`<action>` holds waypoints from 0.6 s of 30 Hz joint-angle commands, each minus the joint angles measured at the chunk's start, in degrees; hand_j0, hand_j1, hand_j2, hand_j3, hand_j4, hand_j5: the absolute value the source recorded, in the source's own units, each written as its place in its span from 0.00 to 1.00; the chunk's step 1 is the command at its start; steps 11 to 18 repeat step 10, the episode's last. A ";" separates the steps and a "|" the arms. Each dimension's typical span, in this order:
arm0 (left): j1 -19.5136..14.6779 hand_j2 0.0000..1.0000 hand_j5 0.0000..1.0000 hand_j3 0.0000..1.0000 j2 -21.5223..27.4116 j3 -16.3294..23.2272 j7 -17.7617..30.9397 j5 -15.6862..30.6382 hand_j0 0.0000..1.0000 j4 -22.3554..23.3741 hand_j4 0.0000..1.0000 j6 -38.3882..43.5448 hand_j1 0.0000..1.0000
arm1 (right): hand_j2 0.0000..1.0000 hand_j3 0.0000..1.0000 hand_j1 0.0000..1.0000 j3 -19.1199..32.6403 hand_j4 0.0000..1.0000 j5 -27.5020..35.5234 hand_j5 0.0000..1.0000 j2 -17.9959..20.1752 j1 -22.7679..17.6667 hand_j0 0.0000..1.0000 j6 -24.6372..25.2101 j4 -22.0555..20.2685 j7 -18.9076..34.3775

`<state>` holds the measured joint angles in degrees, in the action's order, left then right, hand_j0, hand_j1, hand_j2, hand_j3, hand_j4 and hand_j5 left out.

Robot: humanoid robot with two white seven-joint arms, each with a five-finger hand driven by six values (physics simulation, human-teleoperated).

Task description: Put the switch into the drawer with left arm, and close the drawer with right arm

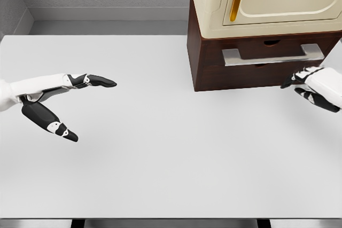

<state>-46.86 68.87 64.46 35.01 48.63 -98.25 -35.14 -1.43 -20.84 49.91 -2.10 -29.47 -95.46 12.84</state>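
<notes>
A: In the head view, where does the switch lie from the left hand (59, 105)?

B: I can't find it; no switch shows on the table (160, 148). That hand's fingers (99, 81) are spread, thumb dropped below them, holding nothing.

A: And the drawer (267, 60)?

B: Far off to the right of those fingers, under the cream cabinet (267, 4). Its handle (273, 55) runs sideways. The right hand (315, 86) is far nearer, just below and right of the handle, loosely curled and empty.

A: So closing likely falls to it.
</notes>
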 commanded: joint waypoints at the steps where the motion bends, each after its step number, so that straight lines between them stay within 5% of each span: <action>1: 0.01 1.00 1.00 1.00 0.03 -0.03 -0.01 0.59 1.00 -0.01 1.00 0.14 1.00 | 0.54 0.54 0.54 1.08 0.54 0.27 0.54 0.10 -0.44 0.54 -4.80 -2.27 -0.10; 2: 0.01 1.00 1.00 1.00 0.03 -0.12 -0.01 0.59 1.00 -0.01 1.00 0.14 1.00 | 0.58 0.58 0.58 1.52 0.58 0.27 0.58 0.10 -1.85 0.58 -5.33 -2.98 -0.10; 5: 0.01 1.00 1.00 1.00 0.03 -0.03 -0.01 0.59 1.00 -0.01 1.00 0.14 1.00 | 1.00 1.00 1.00 1.00 1.00 1.68 1.00 -0.07 -6.94 1.00 -5.53 -5.09 -0.01; 8: 0.01 1.00 1.00 1.00 0.03 -0.03 -0.01 0.59 1.00 -0.01 1.00 0.14 1.00 | 1.00 1.00 1.00 0.73 1.00 5.81 1.00 0.10 -7.65 1.00 -5.53 -5.26 -0.01; 18: 0.01 1.00 1.00 1.00 0.03 -0.03 -0.01 0.59 1.00 -0.01 1.00 0.14 1.00 | 1.00 1.00 1.00 0.73 1.00 5.81 1.00 0.02 -7.57 1.00 -5.53 -5.26 -0.01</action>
